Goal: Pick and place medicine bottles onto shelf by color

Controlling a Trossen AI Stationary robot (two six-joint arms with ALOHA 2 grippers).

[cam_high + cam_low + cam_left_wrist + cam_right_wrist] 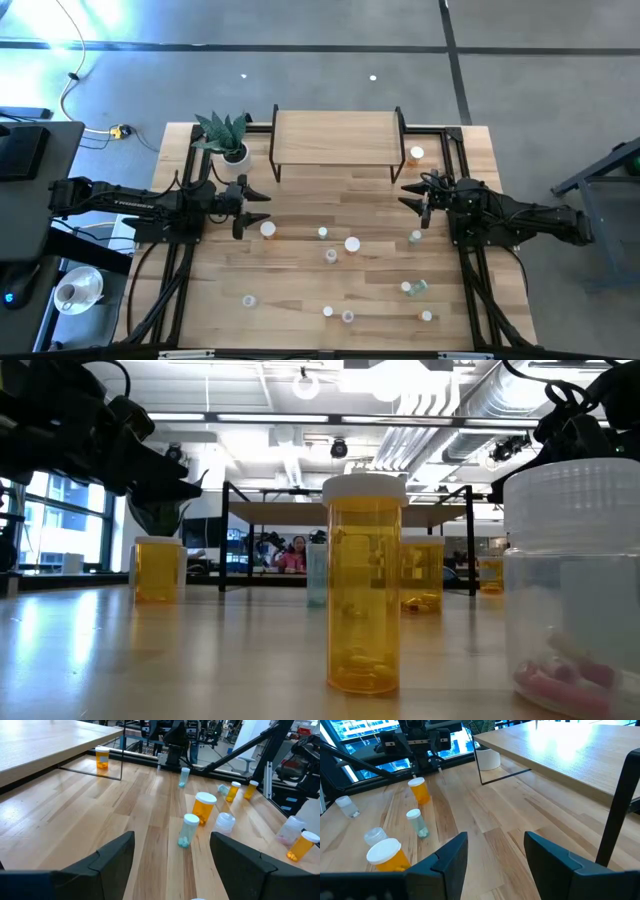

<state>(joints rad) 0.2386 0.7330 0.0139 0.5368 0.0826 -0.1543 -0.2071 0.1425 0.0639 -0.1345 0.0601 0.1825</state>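
Medicine bottles stand scattered over the wooden table, none on the shelf [337, 135], whose board stands on thin black legs at the far middle. An orange one [268, 230] stands just in front of my left gripper [262, 205]. Another orange one [416, 154] stands by the shelf's right legs, near my right gripper [406, 196]. Pale green and clear ones [352, 244] stand mid-table. Both grippers hover level and open, facing each other across the table, with nothing between their fingers [172, 855] [495, 855].
A potted green plant [225, 135] in a white pot stands left of the shelf, close behind my left gripper. More bottles [413, 288] stand toward the near edge; one orange bottle [364, 585] and a clear one [575, 590] loom close in the low view.
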